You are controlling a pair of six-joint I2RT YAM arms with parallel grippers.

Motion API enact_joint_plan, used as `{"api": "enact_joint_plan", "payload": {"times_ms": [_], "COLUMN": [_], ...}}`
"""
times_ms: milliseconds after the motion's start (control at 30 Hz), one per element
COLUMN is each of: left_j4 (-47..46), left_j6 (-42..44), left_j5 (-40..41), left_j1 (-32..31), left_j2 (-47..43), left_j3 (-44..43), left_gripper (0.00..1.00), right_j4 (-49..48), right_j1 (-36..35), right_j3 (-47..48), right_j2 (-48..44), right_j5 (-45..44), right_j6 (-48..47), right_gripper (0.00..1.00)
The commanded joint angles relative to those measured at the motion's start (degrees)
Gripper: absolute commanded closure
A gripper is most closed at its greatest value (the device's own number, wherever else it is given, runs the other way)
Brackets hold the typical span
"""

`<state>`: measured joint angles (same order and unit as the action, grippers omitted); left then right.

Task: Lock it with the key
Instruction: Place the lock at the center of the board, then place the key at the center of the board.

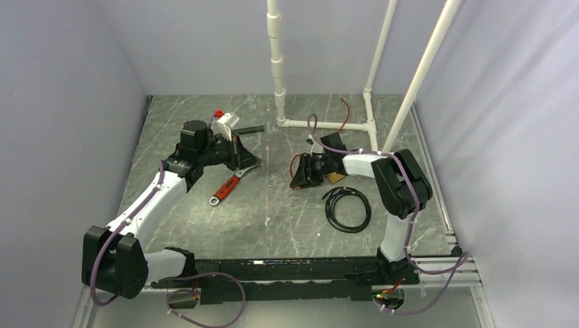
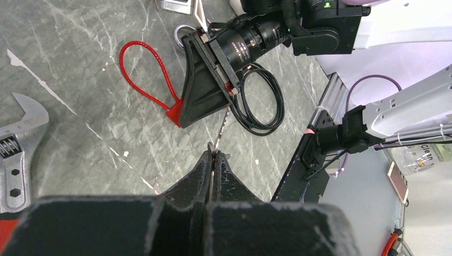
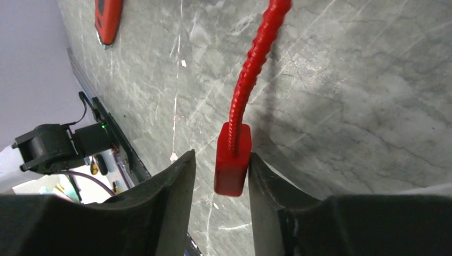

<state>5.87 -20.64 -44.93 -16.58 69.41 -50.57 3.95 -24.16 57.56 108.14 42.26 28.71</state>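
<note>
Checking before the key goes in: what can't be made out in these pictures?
Key: left wrist view, a sliver in the shut left gripper, too small to name.
Keyhole: top view, lost beside the right gripper, too small.
Red cable: right wrist view, top edge cuts it off.

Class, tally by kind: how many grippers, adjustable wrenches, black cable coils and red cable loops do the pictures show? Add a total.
Grippers: 2, left gripper and right gripper
Adjustable wrench: 1
Black cable coil: 1
Red cable loop: 1
Total: 5
</note>
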Motion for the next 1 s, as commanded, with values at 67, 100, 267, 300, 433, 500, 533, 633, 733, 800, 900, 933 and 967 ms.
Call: {"api": "enact_joint_plan", "payload": {"times_ms": [67, 100, 267, 300, 433, 500, 533, 633, 733, 800, 900, 933, 967], "left_j4": [-1.0, -1.0, -1.0, -1.0, -0.9, -1.4, -1.7, -1.9, -2.1, -4.5, -8.1, -9.0, -9.5], "left_j6": [1.4, 1.5, 3.0, 3.4, 5.2, 5.5, 5.4, 5.7, 6.5, 6.5, 6.8, 6.9, 7.3], "left_j5": [-0.3, -0.3, -0.3, -0.3, -0.5, -0.8, -0.9, -0.8, 1.1, 2.9, 5.2, 6.6, 7.1], "left_j1": [0.1, 0.1, 0.1, 0.1, 0.1, 0.0, -0.3, -2.7, -6.7, -9.3, -13.4, -14.7, -16.0], "left_j2": [0.3, 0.3, 0.9, 1.1, 2.8, 4.4, 5.3, 9.1, 13.8, 16.1, 20.2, 21.8, 23.3], "left_j3": [-2.6, -2.5, -2.4, -2.5, -3.5, -3.9, -4.1, -5.7, -7.9, -8.4, -9.6, -10.1, -10.8], "left_gripper": [1.00, 1.00, 1.00, 1.00, 1.00, 1.00, 1.00, 1.00, 1.00, 1.00, 1.00, 1.00, 1.00], "right_j4": [1.1, 2.0, 6.4, 7.0, 8.7, 8.9, 8.9, 10.2, 11.7, 12.3, 13.8, 14.3, 14.4], "right_j1": [-0.2, -0.2, -0.2, -0.2, 0.2, 0.9, 1.3, 2.6, 4.4, 6.8, 9.9, 11.0, 12.1], "right_j3": [-0.8, -0.5, 1.4, 1.7, 2.3, 2.1, 1.9, 1.8, 1.4, 0.4, -1.0, -1.6, -2.0], "right_j2": [-5.1, -5.7, -9.6, -10.6, -14.4, -17.0, -18.4, -22.4, -26.0, -28.2, -30.8, -31.7, -32.4], "right_j5": [-4.3, -4.9, -7.6, -7.5, -6.6, -5.8, -5.6, -6.3, -8.2, -8.7, -9.6, -9.9, -10.1], "right_j6": [1.5, 1.0, -1.2, -1.6, -3.7, -4.8, -5.3, -8.7, -12.6, -13.8, -15.5, -15.8, -15.7], "right_gripper": [0.44, 0.42, 0.29, 0.28, 0.25, 0.23, 0.22, 0.19, 0.19, 0.19, 0.17, 0.17, 0.17]}}
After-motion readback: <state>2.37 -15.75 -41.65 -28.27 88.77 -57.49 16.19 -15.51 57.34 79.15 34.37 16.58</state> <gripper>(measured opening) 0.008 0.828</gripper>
